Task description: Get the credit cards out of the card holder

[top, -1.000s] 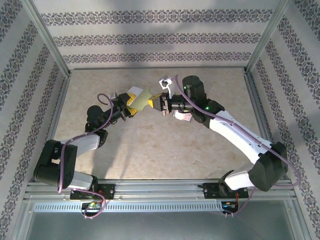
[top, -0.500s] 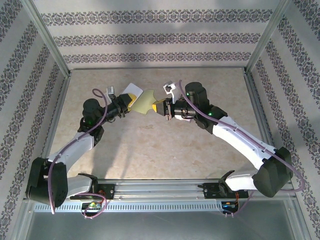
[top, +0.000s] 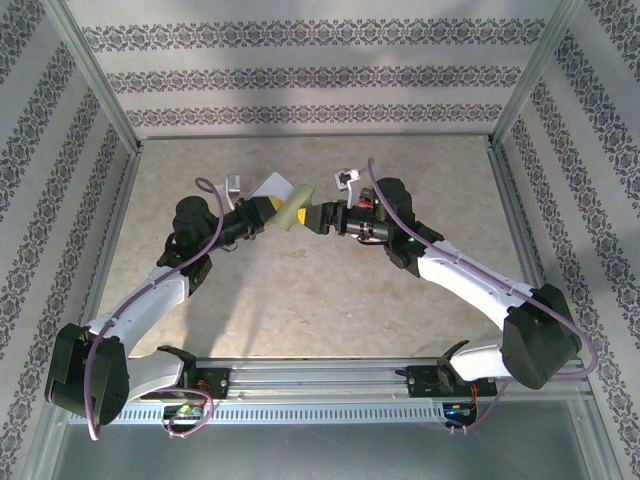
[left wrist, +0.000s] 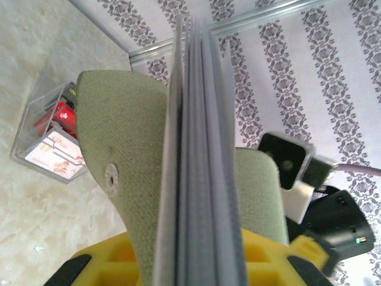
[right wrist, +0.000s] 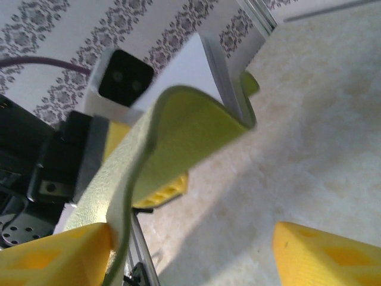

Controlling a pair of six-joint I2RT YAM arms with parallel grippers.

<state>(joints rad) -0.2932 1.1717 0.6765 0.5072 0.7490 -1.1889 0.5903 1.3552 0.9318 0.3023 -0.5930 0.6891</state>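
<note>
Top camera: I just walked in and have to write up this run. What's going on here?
Two robot arms meet over the middle of the table. The left pincer is clamped on the olive card holder, held up with a white card sticking out of it. The right pincer stands open at the holder's free flap, gripping nothing. A clear box with red and white cards inside sits on the table.
</note>
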